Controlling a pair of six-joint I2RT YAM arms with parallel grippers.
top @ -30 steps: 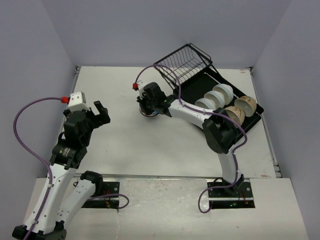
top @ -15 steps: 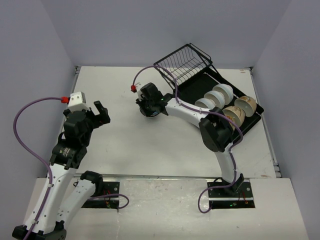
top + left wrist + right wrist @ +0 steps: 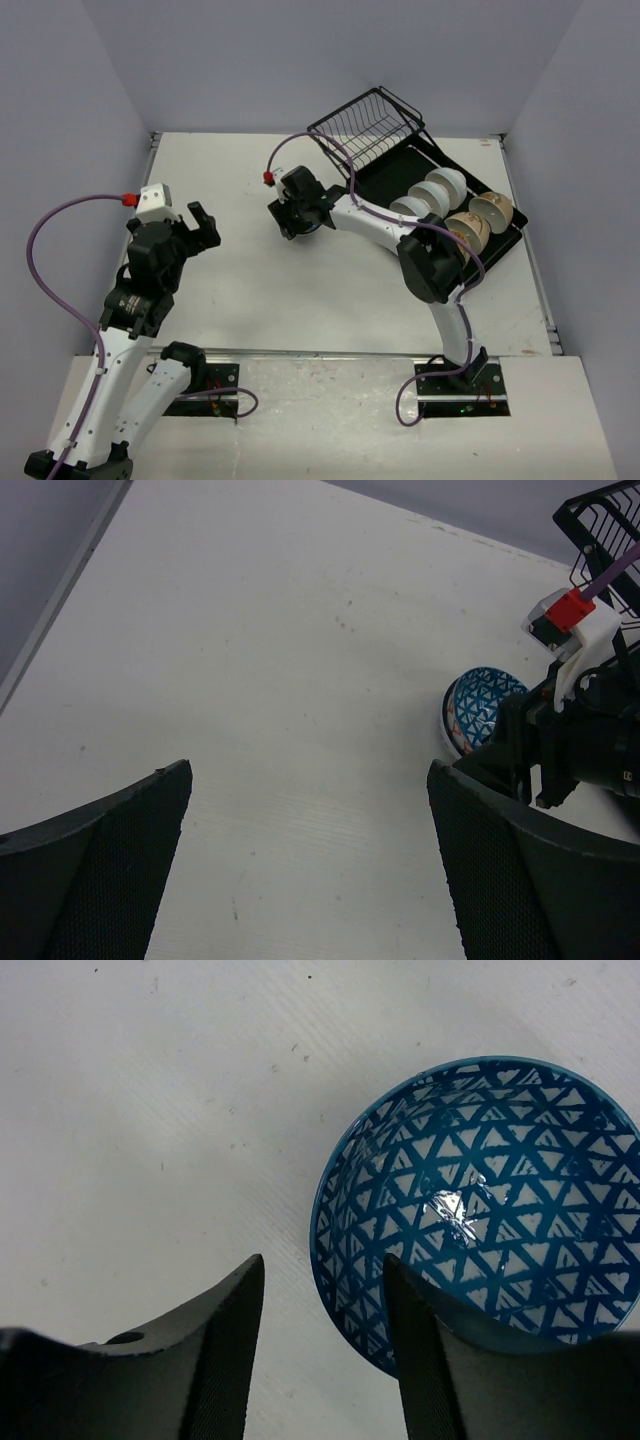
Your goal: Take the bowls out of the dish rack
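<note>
Nearest the arm bases, the left gripper [image 3: 200, 225] hung above the left side of the table [image 3: 250, 290] with its fingers spread wide and nothing between them; from its own camera only bare white tabletop showed in the gap. Farther in, near the middle of the table, the blue bowl [image 3: 480, 1210] sat upright and empty, out of the dish rack and just off its left end. The right gripper [image 3: 322, 1270] hovered over the bowl's near-left rim with its jaws parted, released rather than clamped; the rim passed between the two fingers. From overhead the gripper hid most of that bowl.

Beyond, at the far right, the dish rack [image 3: 400, 168] lay at an angle, and its wire basket [image 3: 365, 125], tilted up at the far end, held nothing. On the tray stood three white bowls [image 3: 437, 190] on edge in a row, with three cream bowls [image 3: 493, 208] beside them toward the right edge; the right arm crossed in front and cut off their near sides.

The table was white and lightly scuffed, closed in by plain lilac walls [image 3: 300, 60]
</note>
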